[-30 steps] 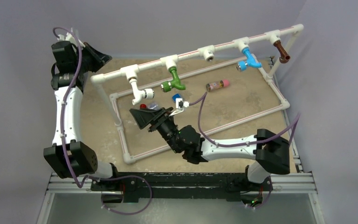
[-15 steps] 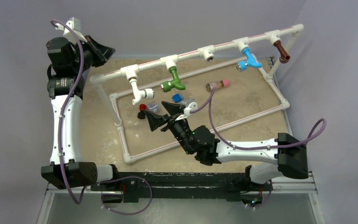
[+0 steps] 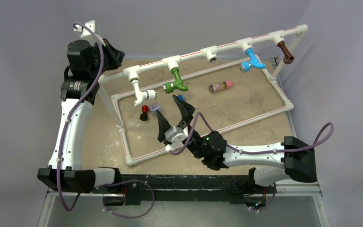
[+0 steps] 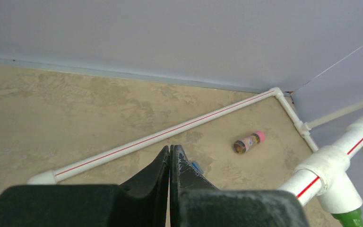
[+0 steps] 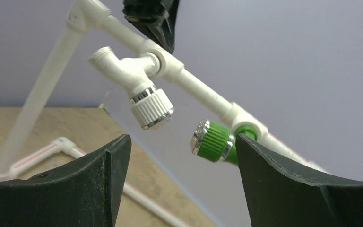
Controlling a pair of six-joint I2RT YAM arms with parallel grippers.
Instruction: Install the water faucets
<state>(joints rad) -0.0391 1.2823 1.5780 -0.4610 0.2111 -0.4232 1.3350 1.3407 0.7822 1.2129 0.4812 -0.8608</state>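
Pipe frame with four taps fitted; neither arm holds anything.
Tan mottled worktop (image 3: 255, 101); white plastic pipe frame (image 3: 191, 57) standing on it, top rail raised. Left fingers (image 4: 170, 158), black, pressed together, empty, high by the rail's left end. Right fingers (image 5: 90, 179), black, spread wide, empty, near and below the white and green taps. Water faucets hang from the rail's tees, left to right: white plastic bent tap with ribbed knob (image 3: 141, 94); green tap (image 3: 176, 83); blue tap (image 3: 251, 60); brown tap (image 3: 286, 53). White tee between green and blue (image 3: 211, 55) shows a bare ringed outlet. Loose inside the frame: pink-capped cylinder (image 3: 220, 86); red-topped black piece (image 3: 144, 112); small blue cube (image 3: 181, 98).
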